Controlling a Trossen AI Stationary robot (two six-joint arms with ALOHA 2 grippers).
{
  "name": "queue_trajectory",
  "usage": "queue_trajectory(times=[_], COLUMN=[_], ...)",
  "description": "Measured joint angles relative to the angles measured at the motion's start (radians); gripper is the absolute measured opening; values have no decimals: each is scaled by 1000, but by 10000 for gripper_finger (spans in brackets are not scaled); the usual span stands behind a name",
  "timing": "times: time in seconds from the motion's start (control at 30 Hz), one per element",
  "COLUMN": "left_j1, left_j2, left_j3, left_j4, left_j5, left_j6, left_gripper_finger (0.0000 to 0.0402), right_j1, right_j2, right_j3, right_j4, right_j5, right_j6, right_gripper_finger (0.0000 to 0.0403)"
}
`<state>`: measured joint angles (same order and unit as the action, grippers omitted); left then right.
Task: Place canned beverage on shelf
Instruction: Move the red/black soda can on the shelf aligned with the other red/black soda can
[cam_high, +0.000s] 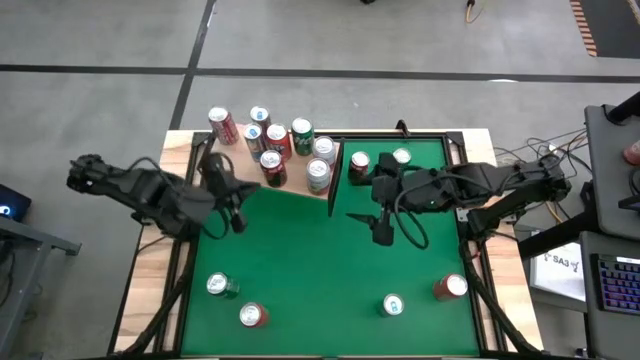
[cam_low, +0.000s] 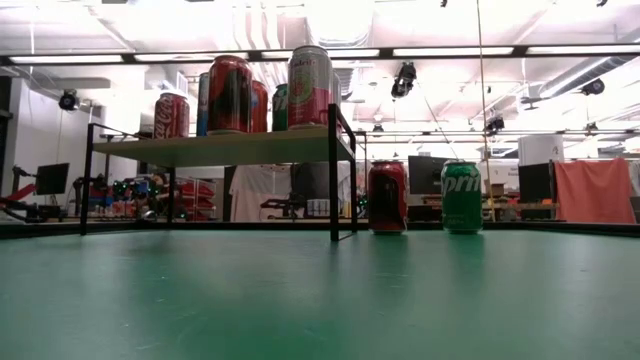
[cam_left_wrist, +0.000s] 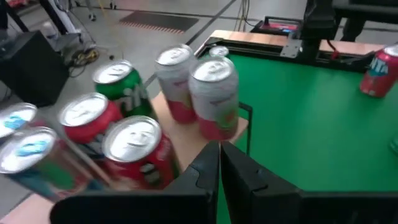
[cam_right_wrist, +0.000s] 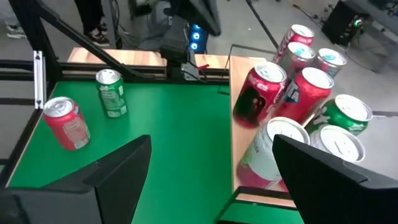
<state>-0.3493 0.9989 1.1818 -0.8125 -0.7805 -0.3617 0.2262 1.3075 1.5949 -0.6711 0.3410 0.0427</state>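
Right gripper (cam_high: 383, 236) hangs wide and empty above the table (cam_high: 320, 280); your left gripper (cam_high: 236, 222), closed empty, moves beside the shelf (cam_high: 290, 183).

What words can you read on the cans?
"Sprite", its start cut off: green can standing on the table beside the shelf.
"Coca-Cola" script, blurred: red can on the shelf.
All other can labels: too blurred or small to read.

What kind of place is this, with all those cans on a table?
Probably a robotics lab or workshop: a green table with two robot arms, computer monitors and workbenches behind, and strip lights under an open industrial ceiling.
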Motion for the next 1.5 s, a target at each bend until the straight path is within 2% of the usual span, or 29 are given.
queue_trajectory(times=[0.17, 0.37, 0.5, 0.77, 0.93, 1.03, 1.2, 1.37, 1.5], left_j1=[-34, -35, -34, -33, -24, -10, 20, 41, 40], left_j2=[9, 6, 11, 70, 117, 132, 134, 102, 72], left_j3=[-96, -182, -195, -197, -198, -198, -222, -303, -382], left_j4=[107, 192, 200, 183, 155, 148, 143, 152, 244], left_j5=[-10, -33, -134, -354, -410, -407, -412, -414, -411], left_j6=[-41, -54, -60, -55, -90, -109, -136, -187, -190], left_gripper_finger=[7, 50, 101, 245, 308, 322, 324, 323, 323], right_j1=[16, 48, 68, 73, 72, 68, 61, 50, 46], right_j2=[34, 98, 137, 167, 167, 167, 168, 168, 168], right_j3=[-3, -4, -5, -5, -5, -5, -5, -5, -5], right_j4=[5, 14, 28, 71, 87, 115, 116, 116, 115], right_j5=[36, 71, 134, 140, 141, 140, 140, 139, 133], right_j6=[26, 21, 16, -18, -62, -97, -124, -133, -132], right_gripper_finger=[327, 327, 327, 327, 327, 327, 327, 327, 327])
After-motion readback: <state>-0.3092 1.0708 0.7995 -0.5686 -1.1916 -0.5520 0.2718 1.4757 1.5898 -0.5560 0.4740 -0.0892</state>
